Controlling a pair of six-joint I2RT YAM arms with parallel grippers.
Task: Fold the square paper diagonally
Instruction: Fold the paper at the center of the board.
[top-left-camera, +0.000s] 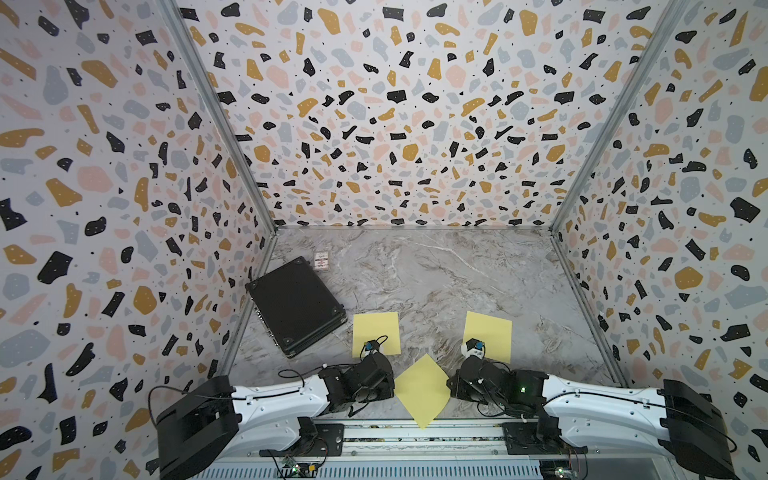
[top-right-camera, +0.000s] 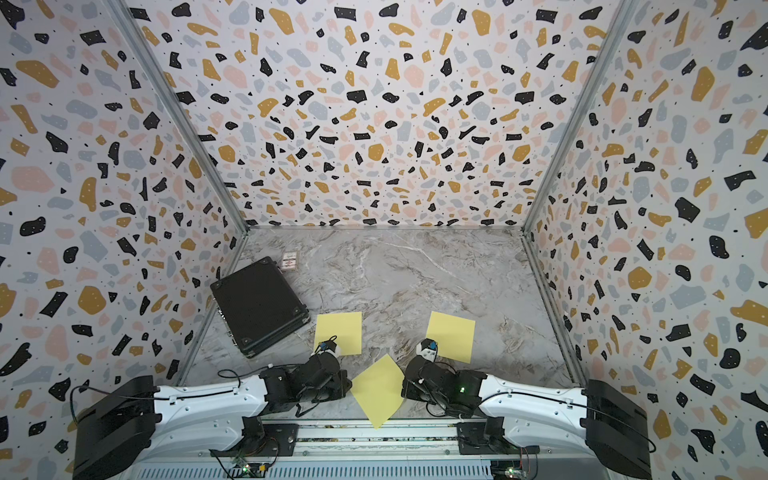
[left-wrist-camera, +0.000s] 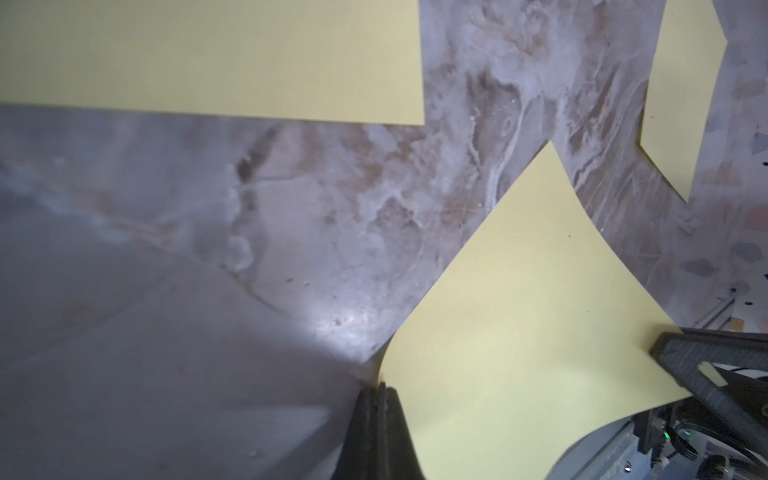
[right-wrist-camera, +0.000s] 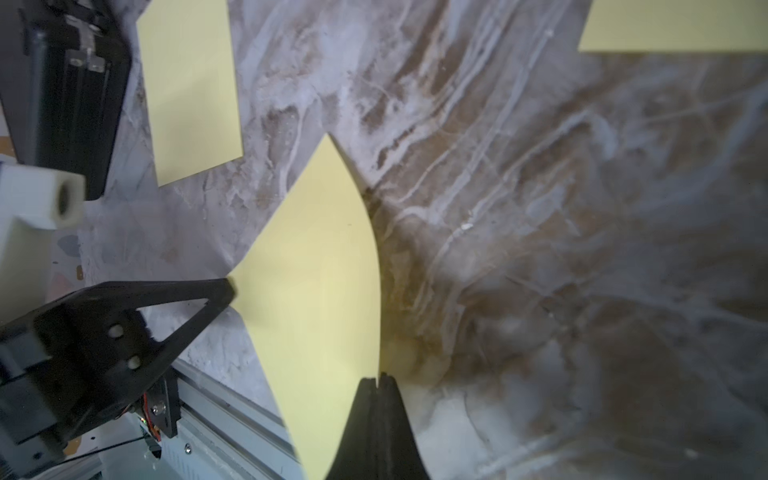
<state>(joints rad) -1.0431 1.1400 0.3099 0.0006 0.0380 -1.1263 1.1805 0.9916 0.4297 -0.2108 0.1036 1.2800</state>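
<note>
Yellow paper pinched by both shut hands, left hand and right hand.

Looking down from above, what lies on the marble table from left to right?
In a top view: black hard case → flat yellow paper square → yellow paper diamond held between the arms → second flat yellow square.

Pinching one corner of the bowed yellow square paper in the closed left claw, with the right claw gripping the opposite corner, above the marbled worktop, two more yellow sheets lying flat beyond.
</note>
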